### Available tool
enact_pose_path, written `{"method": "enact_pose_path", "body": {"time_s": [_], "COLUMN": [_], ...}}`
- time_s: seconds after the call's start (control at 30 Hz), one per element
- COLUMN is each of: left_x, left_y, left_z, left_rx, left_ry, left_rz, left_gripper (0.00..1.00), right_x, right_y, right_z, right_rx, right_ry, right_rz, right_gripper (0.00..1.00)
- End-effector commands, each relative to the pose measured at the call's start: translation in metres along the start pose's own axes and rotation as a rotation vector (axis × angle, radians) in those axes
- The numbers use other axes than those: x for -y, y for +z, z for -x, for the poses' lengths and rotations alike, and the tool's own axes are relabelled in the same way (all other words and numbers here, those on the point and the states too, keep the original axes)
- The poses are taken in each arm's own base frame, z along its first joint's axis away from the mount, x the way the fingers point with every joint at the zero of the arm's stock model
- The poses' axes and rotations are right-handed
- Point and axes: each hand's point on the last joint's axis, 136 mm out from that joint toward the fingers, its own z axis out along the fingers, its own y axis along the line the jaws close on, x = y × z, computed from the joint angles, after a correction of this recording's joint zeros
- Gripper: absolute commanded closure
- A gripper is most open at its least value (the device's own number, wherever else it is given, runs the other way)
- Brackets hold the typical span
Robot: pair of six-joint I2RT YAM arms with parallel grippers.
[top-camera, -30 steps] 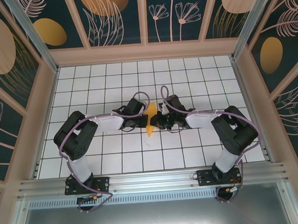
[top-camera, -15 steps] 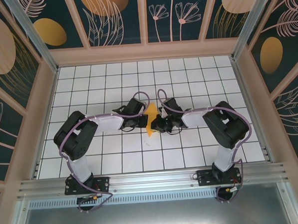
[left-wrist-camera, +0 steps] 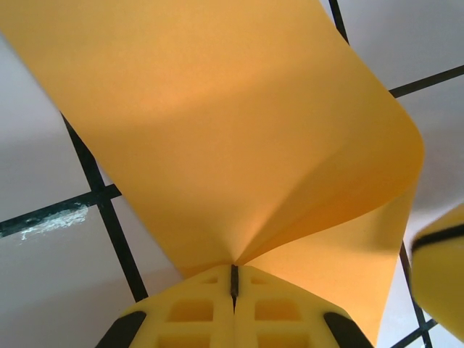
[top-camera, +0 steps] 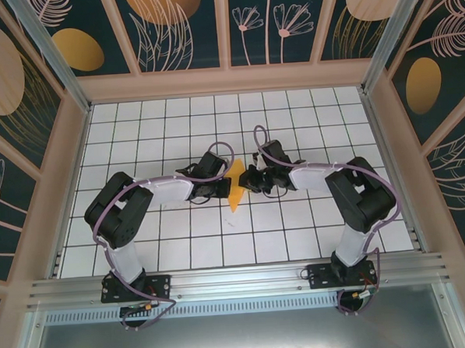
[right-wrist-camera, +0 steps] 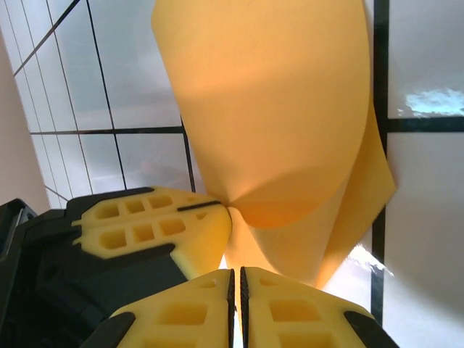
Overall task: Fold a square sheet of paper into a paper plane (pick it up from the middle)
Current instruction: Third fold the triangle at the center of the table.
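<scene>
My left gripper (top-camera: 222,189) and right gripper (top-camera: 247,181) meet nose to nose at the middle of the table (top-camera: 314,240), well away from all four edges, with the square sheet of paper (top-camera: 234,191) caught in the left one. From above the sheet shows as a narrow orange sliver lying on the table, its lower tip pointing toward the near edge. In my left wrist view the left gripper (left-wrist-camera: 233,279) is pressed together on the sheet (left-wrist-camera: 217,130), which fans up and out from the pinch in a curved fold and hides most of the grid lines behind it. In my right wrist view the right gripper (right-wrist-camera: 236,279) is slightly open, the paper's (right-wrist-camera: 268,109) lower lobe running down behind its tips, so it is not pinching the sheet. The left gripper (right-wrist-camera: 156,225) sits just beside my right fingertips, crowding that side. Purple cables (top-camera: 215,148) arch over both wrists, and painted walls (top-camera: 25,83) ring the table.
</scene>
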Motion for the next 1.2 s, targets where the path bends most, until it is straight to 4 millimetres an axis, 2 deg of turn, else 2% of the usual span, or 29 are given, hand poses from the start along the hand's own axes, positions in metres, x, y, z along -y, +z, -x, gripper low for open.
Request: {"method": "enact_pose_path", "body": {"time_s": [0.0, 0.1, 0.2, 0.3, 0.47, 0.5, 0.57, 0.93, 1.07, 1.17], "left_x": [-0.032, -0.032, -0.034, -0.035, -0.036, -0.035, -0.035, -0.035, -0.034, -0.034], "left_y": [0.015, 0.017, 0.018, 0.017, 0.017, 0.016, 0.016, 0.016, 0.017, 0.017], "left_z": [-0.034, -0.036, -0.038, -0.038, -0.039, -0.038, -0.038, -0.038, -0.039, -0.040], "left_rx": [-0.115, -0.126, -0.130, -0.131, -0.133, -0.129, -0.130, -0.133, -0.136, -0.140], "left_ry": [-0.020, -0.017, -0.017, -0.020, -0.019, -0.019, -0.019, -0.018, -0.018, -0.016], "left_rz": [0.118, 0.119, 0.126, 0.129, 0.132, 0.131, 0.128, 0.130, 0.128, 0.129], "left_gripper": [1.00, 1.00, 1.00, 1.00, 1.00, 1.00, 1.00, 1.00, 1.00, 1.00], "right_x": [0.006, 0.030, 0.038, 0.026, -0.012, -0.010, -0.010, 0.015, 0.037, 0.047], "right_y": [0.010, 0.017, 0.022, 0.017, -0.008, -0.016, -0.020, 0.003, 0.014, 0.017], "right_z": [0.006, 0.006, 0.001, 0.005, 0.021, 0.033, 0.038, 0.036, 0.033, 0.032], "right_rx": [-0.002, 0.000, -0.014, -0.010, 0.042, 0.068, 0.075, 0.010, -0.006, -0.003], "right_ry": [-0.020, 0.008, 0.009, -0.007, -0.063, -0.057, -0.065, -0.032, -0.011, 0.000], "right_rz": [-0.013, -0.104, -0.107, -0.076, 0.003, 0.008, 0.010, -0.032, -0.092, -0.111], "right_gripper": [0.85, 0.85, 0.85, 0.85, 0.84, 0.84, 0.84, 0.84, 0.85, 0.85]}}
